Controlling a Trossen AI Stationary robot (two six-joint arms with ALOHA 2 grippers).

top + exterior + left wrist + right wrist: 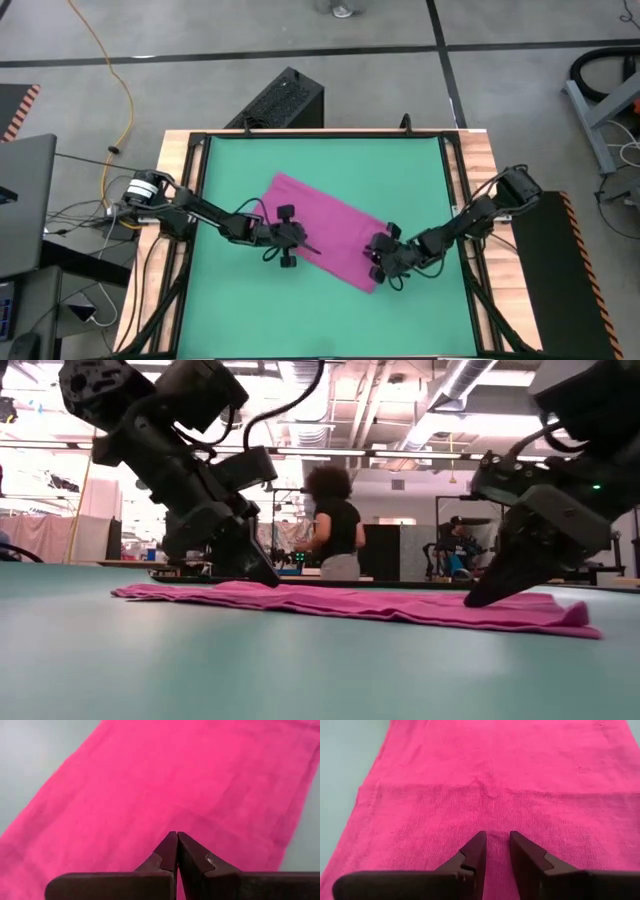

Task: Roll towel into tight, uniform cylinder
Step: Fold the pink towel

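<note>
Pictured from above: a pink towel (325, 230) laid flat and slantwise across the middle of a green mat (230, 310), folded into a long strip, not yet rolled. Flanked by two dark arms, one at each short end. Left gripper (300, 243) set down on the strip's edge nearest the left arm, fingers pressed fully together with no cloth between them, tips resting on the fabric. Right gripper (381, 252) lowered onto the strip's end nearest the right arm, fingers parted by a narrow gap, tips on or just above the cloth, nothing pinched; contact not certain from the table-level view. Seen beyond the table in that view: a person (333, 525) standing in the room, well clear of the work.

Judged to be the opening step, both grippers positioned on a flat strip ahead of the first turn. Called for next, by this reading: the end under the right gripper caught and folded over on itself, kept square to the strip's long sides, while the left gripper pinned the rest against sliding. Likely fault: a skewed first turn giving a cone, not an even cylinder.
</note>
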